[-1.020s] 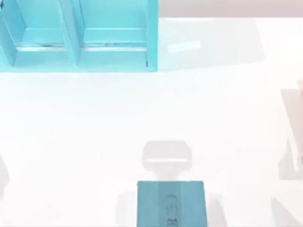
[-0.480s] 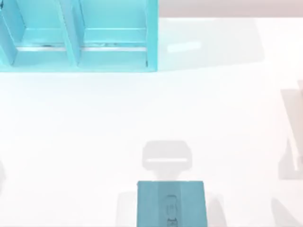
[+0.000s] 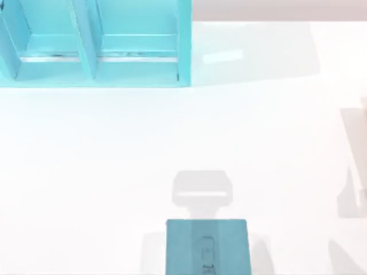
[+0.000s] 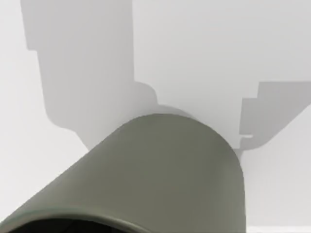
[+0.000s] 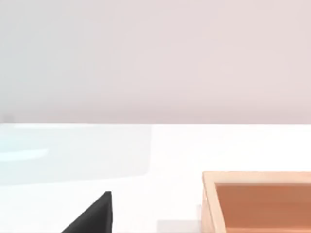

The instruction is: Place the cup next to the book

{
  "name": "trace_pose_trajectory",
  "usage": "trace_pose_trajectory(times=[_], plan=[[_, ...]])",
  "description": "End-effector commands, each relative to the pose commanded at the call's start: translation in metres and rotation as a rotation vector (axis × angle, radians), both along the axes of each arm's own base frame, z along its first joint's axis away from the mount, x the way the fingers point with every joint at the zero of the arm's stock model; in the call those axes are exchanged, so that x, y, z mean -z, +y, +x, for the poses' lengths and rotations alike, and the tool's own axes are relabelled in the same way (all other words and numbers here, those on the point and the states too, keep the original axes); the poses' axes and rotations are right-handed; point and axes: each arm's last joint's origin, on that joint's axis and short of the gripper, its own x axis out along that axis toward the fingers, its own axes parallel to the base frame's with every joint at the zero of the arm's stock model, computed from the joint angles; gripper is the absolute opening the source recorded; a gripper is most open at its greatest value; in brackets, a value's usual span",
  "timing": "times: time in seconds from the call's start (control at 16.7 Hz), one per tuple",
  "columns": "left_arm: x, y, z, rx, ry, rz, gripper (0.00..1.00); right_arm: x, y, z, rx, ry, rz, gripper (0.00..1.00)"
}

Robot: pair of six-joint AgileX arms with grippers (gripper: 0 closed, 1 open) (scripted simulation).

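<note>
The cup [image 4: 165, 170], dull olive-grey and round, looms very close in the left wrist view, its side and dark rim turned toward the camera. It is above the white table, on which an angular shadow [image 4: 82, 73] falls behind it. The flat teal book [image 3: 207, 247], with a faint outlined figure on its cover, lies at the table's front centre in the top view and is cut off by the lower edge. A black part of my right gripper [image 5: 95, 216] shows in the right wrist view, low over the table.
A large teal shelf unit [image 3: 92, 69] with compartments stands at the back left. A light wooden box [image 5: 209, 194] sits near my right gripper. Grey shadows lie behind the book and along the table's right edge.
A faint shadow at the left edge of the top view has shrunk and slid off the picture. The book and the shelf unit have not moved.
</note>
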Motion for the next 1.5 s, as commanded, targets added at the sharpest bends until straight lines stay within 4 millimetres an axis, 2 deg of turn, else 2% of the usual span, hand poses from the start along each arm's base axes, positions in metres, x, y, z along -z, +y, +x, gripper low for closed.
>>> trace_pose_trajectory(times=[0.12,0.9,1.5], plan=[[0.0000,0.0000,0.0000,0.000,0.000,0.000,1.00,0.0000,0.0000,0.0000,0.000,0.000,0.000,1.00],[0.0000,0.0000,0.0000,0.000,0.000,0.000,0.02,0.0000,0.0000,0.0000,0.000,0.000,0.000,1.00],[-0.0018,0.0001,0.0004,0.000,-0.003,0.002,0.00,0.0000,0.0000,0.0000,0.000,0.000,0.000,1.00]])
